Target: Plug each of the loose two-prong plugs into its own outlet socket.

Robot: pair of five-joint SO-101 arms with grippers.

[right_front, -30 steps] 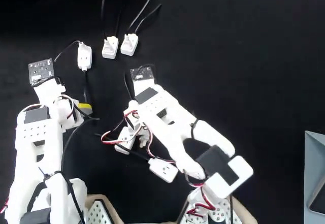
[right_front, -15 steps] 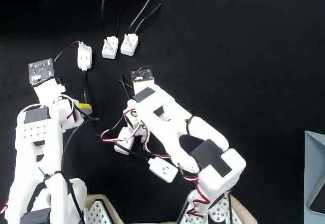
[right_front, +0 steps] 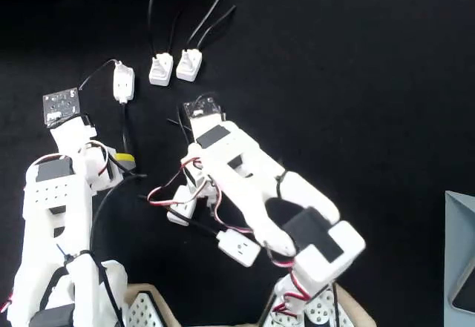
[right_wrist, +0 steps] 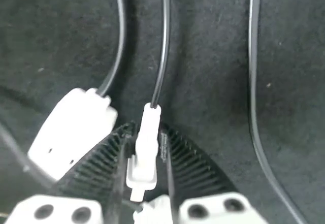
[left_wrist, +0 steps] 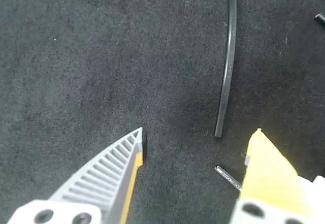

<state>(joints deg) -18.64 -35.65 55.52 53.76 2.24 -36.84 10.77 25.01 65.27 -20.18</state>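
worktop point(right_front: 371, 82): black and matte, carrying all the cables and white parts.
left fingers point(left_wrist: 114, 176): spread apart and grasping nothing. They hang low over bare worktop beside a thin black cable point(left_wrist: 226, 71). One finger has a yellow tip. Judgement: they are parked spread, ready to steady a socket when needed.
single white block point(right_front: 122, 82): at the far left of the worktop, beyond the left arm, with its cable curling off. I cannot tell whether it is a plug or a socket.
pair of white blocks point(right_front: 175, 67): side by side and nearly touching, with cables running off the far edge. Judgement: they lie clear of both arms and look untouched.
right fingers point(right_wrist: 193, 173): clenched on the plug point(right_wrist: 144, 150), one ribbed face on each flat side.
plug, place: it is a slim white piece pinched between the right fingers, low over the worktop near the middle front, below the right arm's wrist.
plug, axis: the long axis runs along the fingers. The cable end points out past the tips and the other end sits back toward the palm. The prongs are not clearly made out.
grip, reason: judgement only. Holding the flat sides keeps the plug from twisting and lines it up with the arm's push.
white body point(right_wrist: 71, 130): just beside the gripped plug and apart from it, with its own cable roughly parallel to the plug's.
socket point(right_front: 239, 247): white, with its two-hole face showing, near the front edge beside the right forearm. Judgement: it is a likely target. The plug must be turned so the prongs face its holes.
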